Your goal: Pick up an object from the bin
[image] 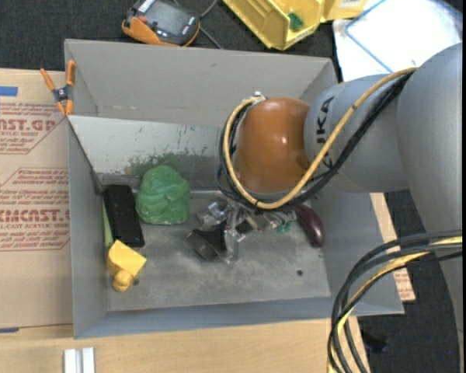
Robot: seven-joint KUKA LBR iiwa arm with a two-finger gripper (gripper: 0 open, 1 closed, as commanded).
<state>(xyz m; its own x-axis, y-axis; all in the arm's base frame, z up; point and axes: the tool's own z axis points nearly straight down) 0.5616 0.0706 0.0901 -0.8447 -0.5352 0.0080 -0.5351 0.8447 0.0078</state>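
While a yellow block (125, 264), black bar (124, 215) and green lump (164, 195) lie at the bin's (217, 294) left, a small black piece (206, 245) sits mid-frame, just lower-left of the gripper (234, 231); whether it is apart or together is unclear.

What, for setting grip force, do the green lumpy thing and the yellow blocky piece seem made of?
The green lumpy thing: likely soft rubber or foam; matte, with a bumpy moulded surface. The yellow blocky piece: probably hard plastic; smooth, slight sheen, crisp edges. Neither is certain by look alone.
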